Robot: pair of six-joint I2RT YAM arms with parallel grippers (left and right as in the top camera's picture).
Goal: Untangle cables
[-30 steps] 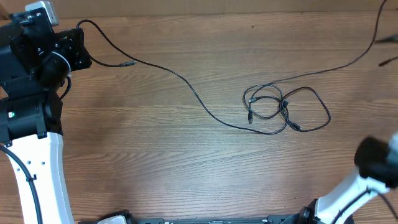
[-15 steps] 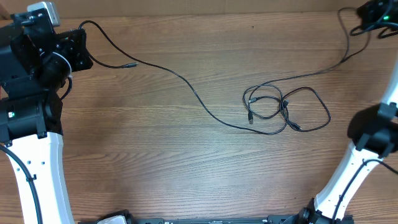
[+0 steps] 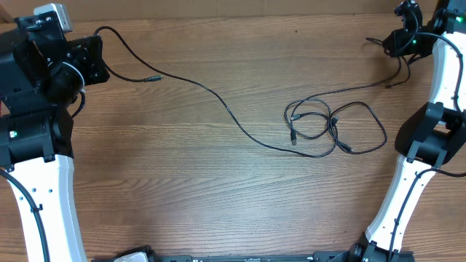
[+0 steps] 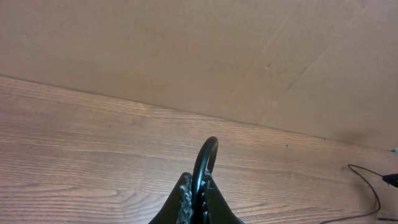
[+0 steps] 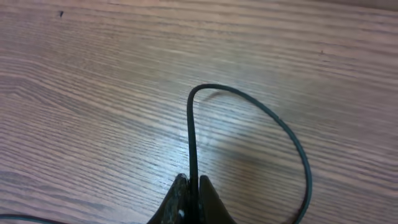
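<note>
Thin black cables lie across the wooden table (image 3: 218, 189). A knot of loops (image 3: 320, 125) sits right of centre. One long strand (image 3: 218, 102) runs from the knot to my left gripper (image 3: 100, 65) at the far left, which is shut on a bend of it. A plug end (image 3: 154, 75) lies just beside that gripper. In the left wrist view the gripper (image 4: 198, 185) pinches the looped cable (image 4: 209, 148). Another strand (image 3: 364, 87) rises from the knot to my right gripper (image 3: 394, 45) at the far right corner. In the right wrist view that gripper (image 5: 192, 185) is shut on a curving cable (image 5: 249, 99).
A brown cardboard wall (image 4: 186, 56) stands along the table's far edge, close behind both grippers. A further bit of cable (image 4: 373, 193) shows at the right edge of the left wrist view. The white arm bases (image 3: 44, 196) stand at the near corners.
My right arm came down into view at the far right corner, then moved left with its cable, and the strand there has gone slack. The left arm has not moved.
</note>
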